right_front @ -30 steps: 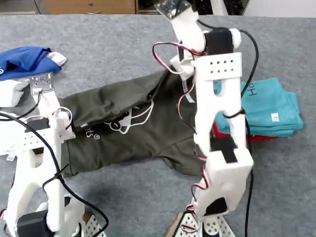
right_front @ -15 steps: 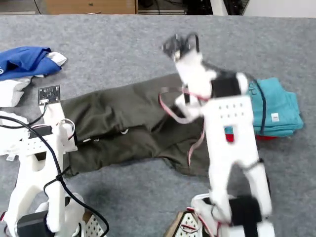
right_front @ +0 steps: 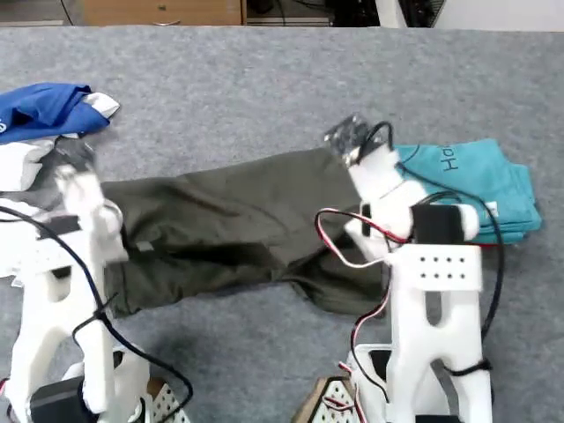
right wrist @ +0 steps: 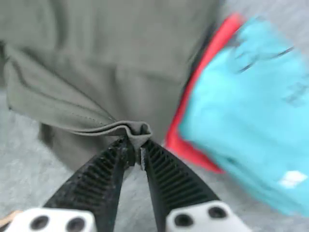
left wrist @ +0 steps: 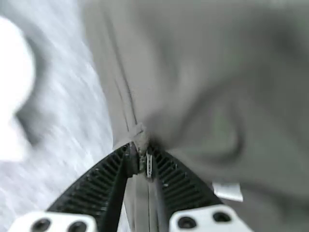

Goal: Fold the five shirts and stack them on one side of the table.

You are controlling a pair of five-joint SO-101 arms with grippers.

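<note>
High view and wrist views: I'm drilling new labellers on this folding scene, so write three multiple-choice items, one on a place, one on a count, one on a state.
1. The blue shirt lies: A) crumpled at the table's far corner, apart from the folded stack; B) on top of the stack; C) in a tool.
2. Shirts showing in the stack: A) one; B) two; C) four.
3. The right tool is: A) wide open; B) shut on a fold of the olive shirt; C) shut on a white cloth.
Answers: 1 A, it sits bunched across the table from the stack. 2 B, a teal shirt tops a red shirt. 3 B, the right wrist view shows olive cloth pinched at its tip.
</note>
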